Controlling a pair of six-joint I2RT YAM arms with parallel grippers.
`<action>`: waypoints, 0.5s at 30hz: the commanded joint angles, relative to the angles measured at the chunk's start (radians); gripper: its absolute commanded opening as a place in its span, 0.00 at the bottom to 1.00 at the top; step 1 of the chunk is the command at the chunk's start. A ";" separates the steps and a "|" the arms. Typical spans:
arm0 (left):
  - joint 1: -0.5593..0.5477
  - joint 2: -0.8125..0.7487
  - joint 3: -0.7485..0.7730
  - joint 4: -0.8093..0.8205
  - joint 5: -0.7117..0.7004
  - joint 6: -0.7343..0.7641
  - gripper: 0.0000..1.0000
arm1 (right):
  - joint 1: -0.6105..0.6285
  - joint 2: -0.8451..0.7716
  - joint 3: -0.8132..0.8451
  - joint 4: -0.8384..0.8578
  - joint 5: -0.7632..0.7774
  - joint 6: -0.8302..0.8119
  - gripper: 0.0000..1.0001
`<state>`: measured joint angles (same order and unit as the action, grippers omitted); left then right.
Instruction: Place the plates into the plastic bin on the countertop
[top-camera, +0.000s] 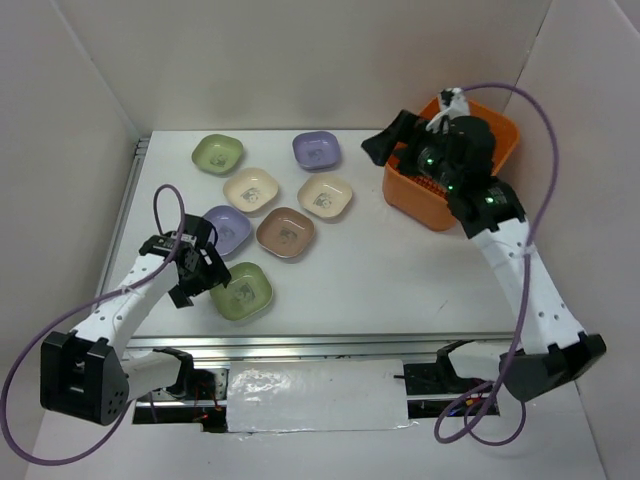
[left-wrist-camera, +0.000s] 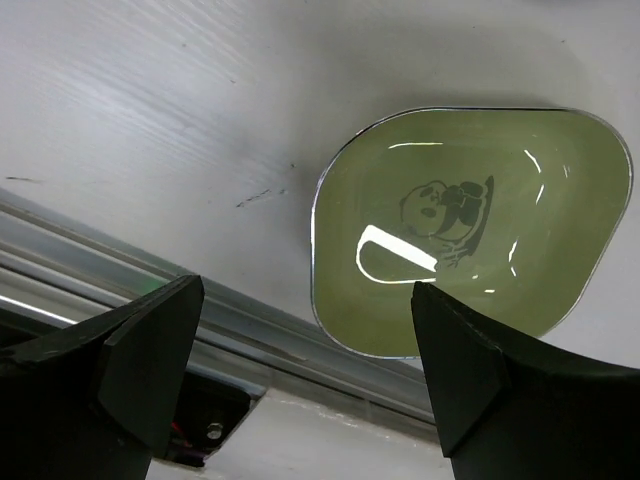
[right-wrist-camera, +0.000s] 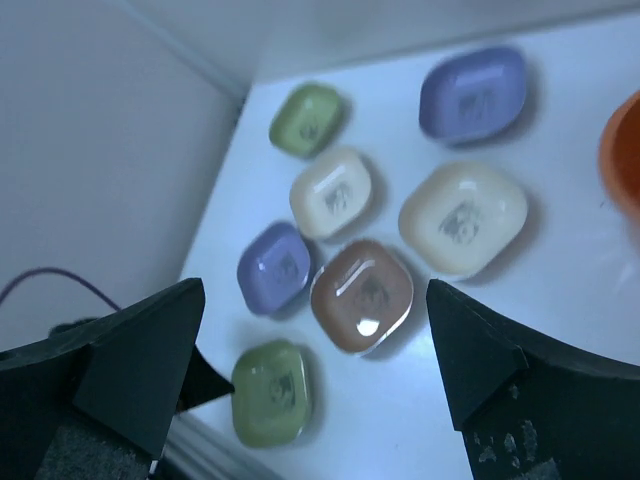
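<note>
Several plates lie on the white countertop (top-camera: 400, 270): green (top-camera: 218, 153), lilac (top-camera: 317, 150), two cream (top-camera: 251, 190) (top-camera: 325, 196), lilac (top-camera: 226, 228), brown (top-camera: 286, 232) and a near green plate (top-camera: 243, 290). My left gripper (top-camera: 205, 280) is open and empty, just left of that green plate (left-wrist-camera: 470, 230), with its jaws standing wide apart (left-wrist-camera: 305, 370). The orange plastic bin (top-camera: 420, 205) sits at the back right, and my right arm hides its inside. My right gripper (top-camera: 385, 140) is open and empty, raised by the bin's left edge. Its wrist view (right-wrist-camera: 315, 380) looks down on the plates and the brown plate (right-wrist-camera: 362, 295).
The metal rail (left-wrist-camera: 250, 320) runs along the countertop's front edge, close to the near green plate. White walls enclose the left, back and right sides. The bin's rim (right-wrist-camera: 625, 150) shows at the right edge of the right wrist view. Purple cables loop from both arms.
</note>
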<state>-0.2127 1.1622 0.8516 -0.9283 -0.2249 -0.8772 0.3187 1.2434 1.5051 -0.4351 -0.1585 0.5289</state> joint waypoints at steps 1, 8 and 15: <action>0.003 0.016 -0.045 0.175 0.055 -0.037 0.97 | 0.057 0.062 -0.066 -0.014 -0.078 0.043 1.00; 0.003 0.114 -0.172 0.256 0.012 -0.112 0.65 | 0.091 -0.009 -0.051 -0.048 -0.047 0.034 1.00; -0.001 0.100 -0.253 0.284 0.018 -0.137 0.07 | 0.074 -0.044 -0.017 -0.085 -0.024 0.016 1.00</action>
<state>-0.2127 1.2568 0.6308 -0.6697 -0.1860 -1.0019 0.4000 1.2282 1.4441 -0.5125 -0.1955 0.5598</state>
